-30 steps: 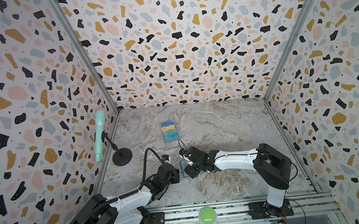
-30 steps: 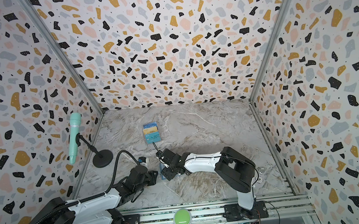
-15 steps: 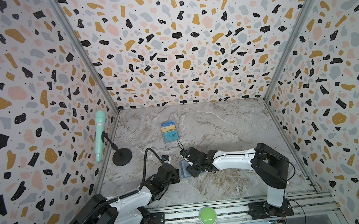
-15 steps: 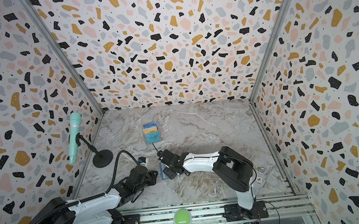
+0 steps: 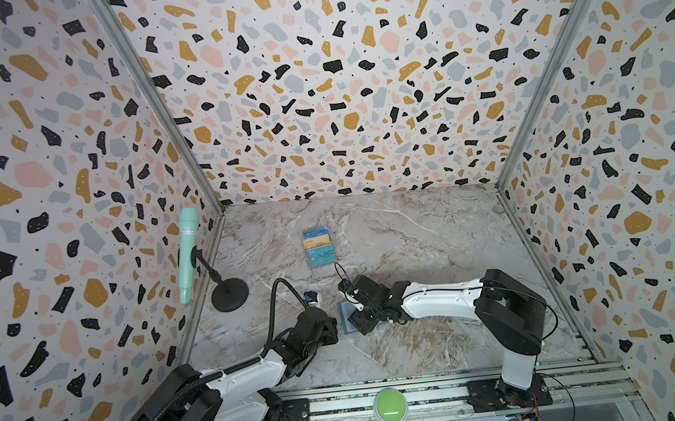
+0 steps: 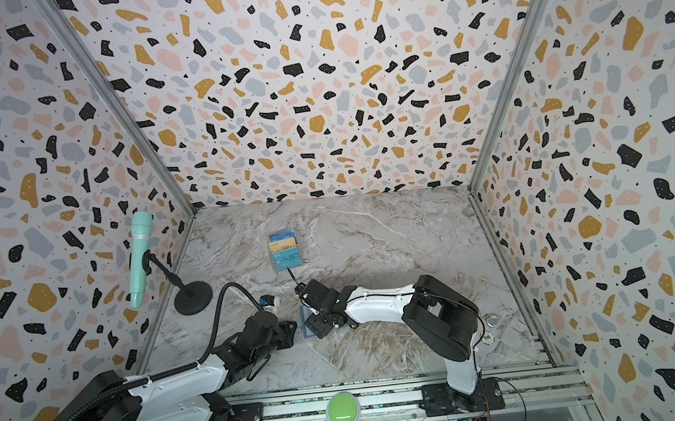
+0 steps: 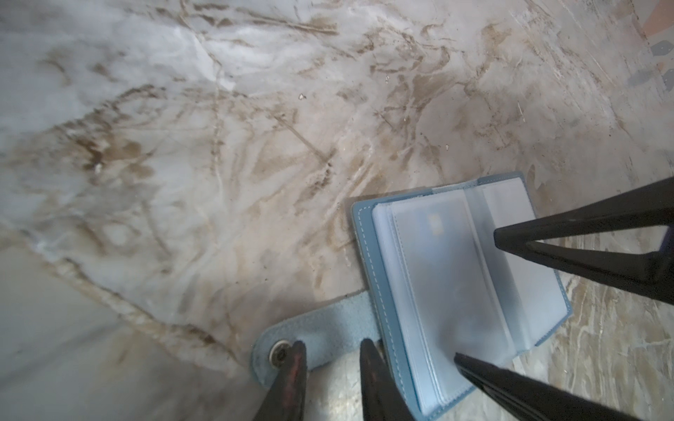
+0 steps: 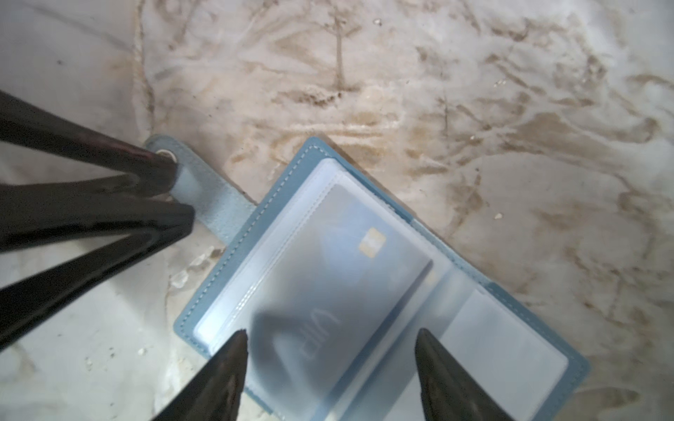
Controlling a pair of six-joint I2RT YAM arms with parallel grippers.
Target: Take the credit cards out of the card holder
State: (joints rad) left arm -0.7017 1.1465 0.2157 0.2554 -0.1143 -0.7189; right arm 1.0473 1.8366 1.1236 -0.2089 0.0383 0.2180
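One slate-blue bifold card holder [image 8: 233, 255], open flat, low middle of both top views, half hidden there. One grey-blue plastic card [image 8: 346, 277] inside a cloudy sleeve; pale writing too blurry to read. Three more cards [image 5: 318, 244] in one clear rack [image 5: 324, 263] above. Left gripper [image 7: 333, 348] slightly apart, tips on the snap tab [image 7: 328, 324]. Right gripper [image 8: 330, 337] spread wide over the card.

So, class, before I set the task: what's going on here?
Two robot arms work on a blue card holder lying open on the marble table. The left gripper, fingers slightly apart, rests on its snap tab, apparently pinning it. The right gripper is poised open over a sleeve with a card inside. More cards stand in a clear rack farther back.
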